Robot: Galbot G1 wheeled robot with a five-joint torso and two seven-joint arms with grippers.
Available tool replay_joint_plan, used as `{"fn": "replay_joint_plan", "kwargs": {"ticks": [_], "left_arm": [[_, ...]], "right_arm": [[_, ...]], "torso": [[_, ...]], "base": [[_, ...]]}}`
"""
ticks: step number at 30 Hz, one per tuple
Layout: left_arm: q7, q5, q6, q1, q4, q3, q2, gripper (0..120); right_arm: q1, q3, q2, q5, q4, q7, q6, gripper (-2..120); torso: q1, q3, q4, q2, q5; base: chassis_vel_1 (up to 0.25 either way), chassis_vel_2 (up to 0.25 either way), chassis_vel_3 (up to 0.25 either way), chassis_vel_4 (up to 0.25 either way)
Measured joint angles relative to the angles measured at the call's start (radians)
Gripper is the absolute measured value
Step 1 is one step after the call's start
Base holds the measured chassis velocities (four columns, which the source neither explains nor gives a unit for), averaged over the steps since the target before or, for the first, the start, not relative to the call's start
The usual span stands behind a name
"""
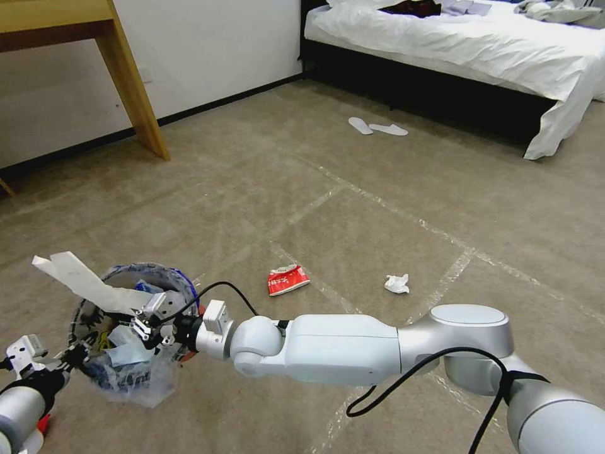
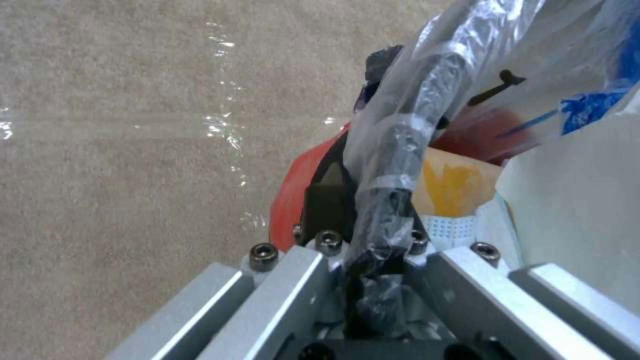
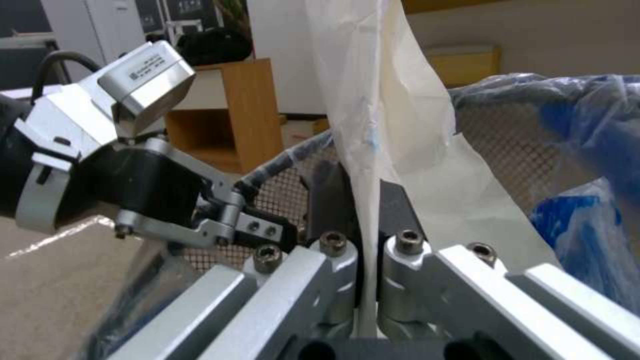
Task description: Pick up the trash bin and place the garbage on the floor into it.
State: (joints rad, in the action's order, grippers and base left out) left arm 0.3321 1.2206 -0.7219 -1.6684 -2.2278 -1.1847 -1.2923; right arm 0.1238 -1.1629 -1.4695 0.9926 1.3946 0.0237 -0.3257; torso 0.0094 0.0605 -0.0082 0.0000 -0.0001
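Two grippers meet at the trash bin (image 1: 126,328), which sits low on the robot's left side. The left gripper (image 1: 74,357) has its jaws closed on the bin's rim, bag liner and all, as the left wrist view shows. The right gripper (image 1: 146,320) reaches across from the right, jaws pinched shut on a long white paper strip (image 1: 82,282). That strip lies with one end between the jaws right at the bin's mouth and its long axis running up and out over the rim to the robot's left, so most of it hangs outside; my guess is that dropping it cleanly depends on getting that free end over the opening.

Out on the floor (image 1: 378,208), a red wrapper (image 1: 288,279) and a white tissue wad (image 1: 397,284) lie well apart from the bin, ahead and to the right, nearer the right arm. Nothing stands between them and the arm. A pair of white slippers (image 1: 377,127) lies by the bed (image 1: 454,38).
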Motion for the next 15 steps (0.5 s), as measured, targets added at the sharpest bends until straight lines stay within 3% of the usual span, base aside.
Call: {"fn": "replay_joint_plan", "kwargs": {"ticks": [6,11,15], "left_arm": [[-0.001,0.000,0.000,0.005,0.007,0.000,0.002,0],[-0.001,-0.001,0.001,0.020,0.028,0.007,0.005,0],[-0.001,-0.004,0.001,0.025,0.038,0.010,0.006,0]], "right_arm": [[-0.003,-0.001,0.007,-0.003,0.010,0.000,0.008,2],[-0.016,0.010,0.039,0.012,0.068,0.005,0.039,27],[-0.021,0.017,0.052,0.015,0.091,0.007,0.046,36]], "torso": [[0.000,0.000,0.0000,0.000,0.0000],[0.000,0.000,-0.0001,0.000,0.0001],[0.000,0.000,-0.0001,0.000,0.0001]], "base": [[0.000,0.000,0.000,0.000],[0.000,0.000,0.000,0.000],[0.000,0.000,0.000,0.000]]}}
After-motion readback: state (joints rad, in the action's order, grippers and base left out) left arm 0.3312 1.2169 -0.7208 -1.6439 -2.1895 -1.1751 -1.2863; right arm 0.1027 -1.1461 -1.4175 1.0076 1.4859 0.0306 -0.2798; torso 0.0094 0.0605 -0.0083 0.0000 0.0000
